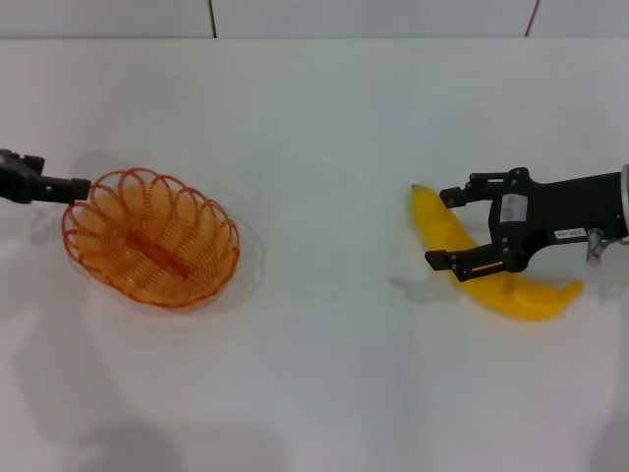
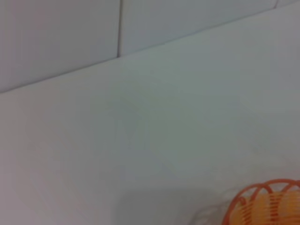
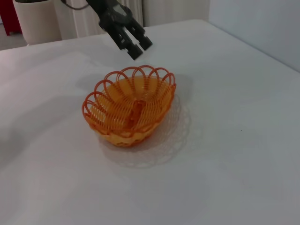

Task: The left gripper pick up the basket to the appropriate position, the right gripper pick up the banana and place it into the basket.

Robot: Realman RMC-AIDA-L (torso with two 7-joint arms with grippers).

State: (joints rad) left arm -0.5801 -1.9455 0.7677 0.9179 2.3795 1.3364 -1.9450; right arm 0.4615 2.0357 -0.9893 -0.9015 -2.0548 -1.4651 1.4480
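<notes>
Basket (image 1: pixel 150 239) = landmark, sits on the white table (image 1: pixel 324 374), nothing in it. Left gripper (image 1: pixel 77 184) is at the basket's outer rim on the robot's left side, tip right at the looped edge. In the right wrist view its fingers (image 3: pixel 139 45) are open just above the far rim loops, w/ no wire between them that I can see, so not gripping yet. Probably lined up there b/c the scalloped rim is the only graspable part of a shallow mesh bowl.

Banana (image 1: pixel 491 270) lies well apart from the basket, on the robot's right side, flat on the table. Right gripper (image 1: pixel 454 225) hangs over its middle, fingers spread wide — one finger on the side away from the robot, the other on the near side, straddling the fruit. Contact unclear. Mid-body approach makes sense: thickest, most balanced spot on a curved thing.

Materials: basket is thin orange wire, oval, see-through, coiled base, likely light and prone to sliding or tipping. Banana is smooth yellow, curved, dark greenish tip pointing toward the basket side — skin looks slippery, needs firm but gentle closure.
</notes>
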